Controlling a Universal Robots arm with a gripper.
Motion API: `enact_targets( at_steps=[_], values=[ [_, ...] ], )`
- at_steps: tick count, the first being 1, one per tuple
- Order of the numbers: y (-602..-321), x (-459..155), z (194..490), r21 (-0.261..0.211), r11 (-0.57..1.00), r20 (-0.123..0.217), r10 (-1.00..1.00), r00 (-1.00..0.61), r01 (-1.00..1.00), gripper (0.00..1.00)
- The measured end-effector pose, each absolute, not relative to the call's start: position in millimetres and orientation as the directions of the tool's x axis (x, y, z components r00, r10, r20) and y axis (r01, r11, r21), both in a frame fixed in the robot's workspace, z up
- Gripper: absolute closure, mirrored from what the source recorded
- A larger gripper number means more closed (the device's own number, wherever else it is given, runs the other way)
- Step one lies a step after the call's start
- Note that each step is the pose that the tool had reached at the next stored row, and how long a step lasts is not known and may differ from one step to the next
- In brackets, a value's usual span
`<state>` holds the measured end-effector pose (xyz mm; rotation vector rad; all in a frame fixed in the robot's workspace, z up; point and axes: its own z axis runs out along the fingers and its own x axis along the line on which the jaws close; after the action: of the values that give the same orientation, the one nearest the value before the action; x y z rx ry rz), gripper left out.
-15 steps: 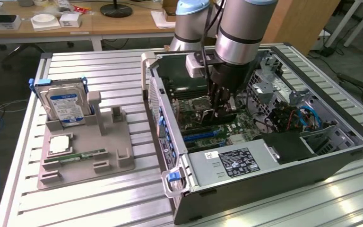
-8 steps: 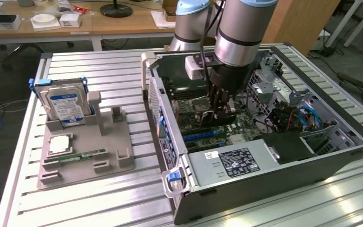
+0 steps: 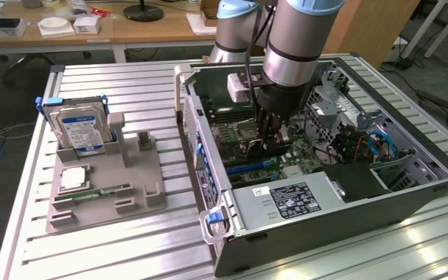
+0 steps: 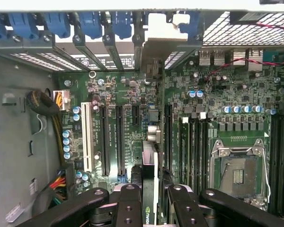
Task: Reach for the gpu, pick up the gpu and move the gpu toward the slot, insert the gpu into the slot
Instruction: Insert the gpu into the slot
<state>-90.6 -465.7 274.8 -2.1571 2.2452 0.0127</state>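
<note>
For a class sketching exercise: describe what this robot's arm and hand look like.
The arm is a thick silver-grey tube with pale blue joint caps and a black band. A black cable runs down beside it, past a white box. The hand is black, with jointed metal fingers dotted with screw holes.

Memory slots (image 4: 191,146) crowd one flank of the gpu (image 4: 150,175), open expansion slots (image 4: 118,137) the other

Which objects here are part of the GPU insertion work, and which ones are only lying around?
Part of the job:
- gpu, held edge-on in the gripper above the motherboard
- expansion slots on the motherboard
- open computer case

Lying about:
- hard drive, upright in the grey holder tray
- memory stick on that tray
</note>
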Motion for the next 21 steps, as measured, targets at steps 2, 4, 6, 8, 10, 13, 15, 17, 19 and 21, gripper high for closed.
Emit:
enact_targets(
  at_steps=[2, 4, 6, 8, 10, 13, 15, 17, 19, 21],
  values=[
    [-466, -91, 273, -0.014, 0.04, -0.026, -0.999, -0.04, -0.999, 0.74],
    [-466, -92, 271, -0.014, 0.04, -0.026, -0.999, -0.04, -0.999, 0.74],
    [-466, -92, 269, -0.014, 0.04, -0.026, -0.999, -0.04, -0.999, 0.74],
    [-466, -93, 267, -0.014, 0.04, -0.026, -0.999, -0.04, -0.999, 0.74],
    [-466, -94, 265, -0.014, 0.04, -0.026, -0.999, -0.04, -0.999, 0.74],
    [-466, -96, 262, -0.014, 0.04, -0.026, -0.999, -0.04, -0.999, 0.74],
    [-466, -97, 261, -0.014, 0.04, -0.026, -0.999, -0.04, -0.999, 0.74],
    [-466, -97, 259, -0.014, 0.04, -0.026, -0.999, -0.04, -0.999, 0.74],
    [-466, -97, 257, -0.014, 0.04, -0.026, -0.999, -0.04, -0.999, 0.74],
    [-466, -97, 253, -0.014, 0.04, -0.026, -0.999, -0.04, -0.999, 0.74]
  ],
)
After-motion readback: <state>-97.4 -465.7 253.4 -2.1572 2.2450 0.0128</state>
